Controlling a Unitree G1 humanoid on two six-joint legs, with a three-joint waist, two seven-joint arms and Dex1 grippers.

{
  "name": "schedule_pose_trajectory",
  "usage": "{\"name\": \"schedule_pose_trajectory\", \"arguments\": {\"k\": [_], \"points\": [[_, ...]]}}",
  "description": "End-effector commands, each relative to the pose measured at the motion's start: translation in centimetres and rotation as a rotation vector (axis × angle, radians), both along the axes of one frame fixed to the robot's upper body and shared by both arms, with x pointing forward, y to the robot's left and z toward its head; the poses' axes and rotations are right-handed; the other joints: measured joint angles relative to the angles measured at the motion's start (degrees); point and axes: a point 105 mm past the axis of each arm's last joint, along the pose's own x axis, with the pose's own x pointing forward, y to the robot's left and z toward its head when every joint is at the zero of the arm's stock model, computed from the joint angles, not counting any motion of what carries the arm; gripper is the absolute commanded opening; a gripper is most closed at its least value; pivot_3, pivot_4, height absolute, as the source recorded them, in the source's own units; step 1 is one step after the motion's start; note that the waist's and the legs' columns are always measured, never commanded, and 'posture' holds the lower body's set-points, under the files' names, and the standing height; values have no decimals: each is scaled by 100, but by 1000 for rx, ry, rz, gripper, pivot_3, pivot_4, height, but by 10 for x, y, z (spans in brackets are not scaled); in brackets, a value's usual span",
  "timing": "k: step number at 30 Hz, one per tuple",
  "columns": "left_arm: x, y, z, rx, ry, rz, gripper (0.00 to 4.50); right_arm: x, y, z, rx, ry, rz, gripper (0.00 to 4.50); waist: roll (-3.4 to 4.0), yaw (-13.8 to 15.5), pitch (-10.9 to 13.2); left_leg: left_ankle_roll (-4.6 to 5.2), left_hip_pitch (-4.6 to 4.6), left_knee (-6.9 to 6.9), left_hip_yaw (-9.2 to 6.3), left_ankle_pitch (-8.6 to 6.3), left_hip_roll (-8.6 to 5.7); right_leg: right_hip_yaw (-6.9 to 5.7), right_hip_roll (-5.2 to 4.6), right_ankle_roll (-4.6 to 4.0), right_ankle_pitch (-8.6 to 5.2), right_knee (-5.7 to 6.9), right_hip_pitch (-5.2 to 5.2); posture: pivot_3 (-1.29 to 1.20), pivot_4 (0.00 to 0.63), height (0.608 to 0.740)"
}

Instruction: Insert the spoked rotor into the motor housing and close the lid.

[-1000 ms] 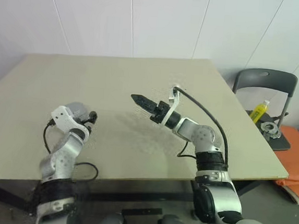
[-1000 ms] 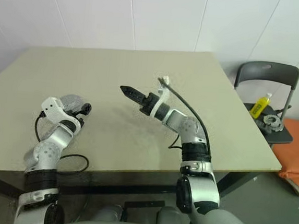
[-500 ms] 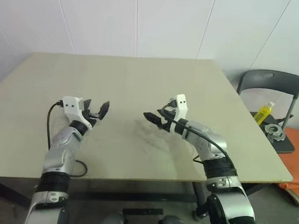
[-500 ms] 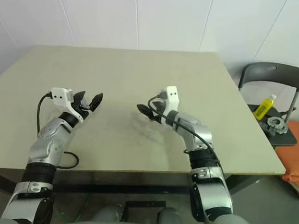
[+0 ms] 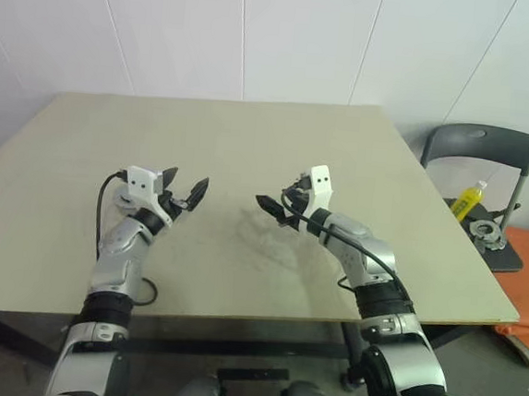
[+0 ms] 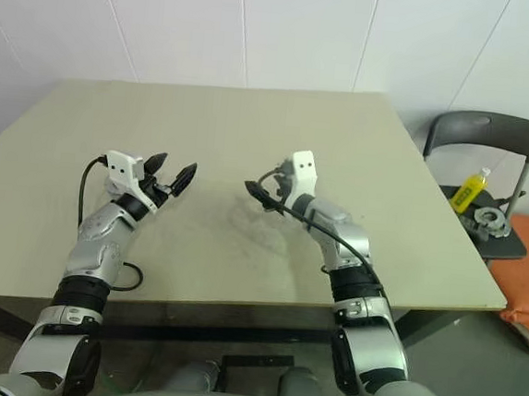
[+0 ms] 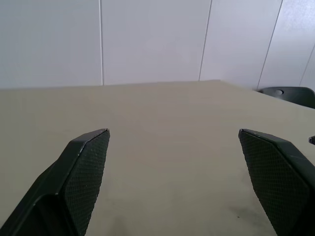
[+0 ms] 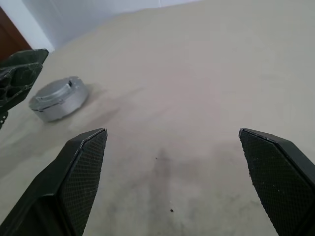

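Both the left gripper [image 5: 185, 194] and the right gripper [image 5: 277, 209] are hovering spread wide and empty over the surface [image 5: 250, 150]. A closed silvery housing [image 8: 59, 98] is sitting beside the left gripper; approaching level and centred would suit.

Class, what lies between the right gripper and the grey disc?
Bare table, from right gripper to grey disc, in the right wrist view.
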Motion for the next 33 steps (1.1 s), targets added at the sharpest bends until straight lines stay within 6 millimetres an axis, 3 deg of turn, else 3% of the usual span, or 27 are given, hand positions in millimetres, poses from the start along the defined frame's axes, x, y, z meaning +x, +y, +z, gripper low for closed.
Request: {"name": "schedule_pose_trajectory", "arguments": {"k": [1,6,18,33], "points": [[6,-11,21,-8,-77,-18,4461,5,-2,16,-19,-80,-19,4500,0,3,0,0,0,0,-1,0,0,-1,0,0,0,0,0,0,0,740],[7,-33,18,6,-72,-109,4461,5,-18,24,7,-103,-65,4500,0,16,0,0,0,1,-1,0,0,-1,0,1,0,-1,9,0,0,740],[-2,-38,13,6,-71,-208,4461,2,-50,24,-77,-243,-173,4500,1,2,1,1,0,0,1,0,0,-1,0,0,-2,-1,9,0,0,740],[-7,-48,4,53,-59,-302,4461,-26,-39,11,-91,-247,-11,4500,2,19,2,-1,1,2,0,-1,1,-1,-1,10,-11,-2,14,0,0,740]]}}
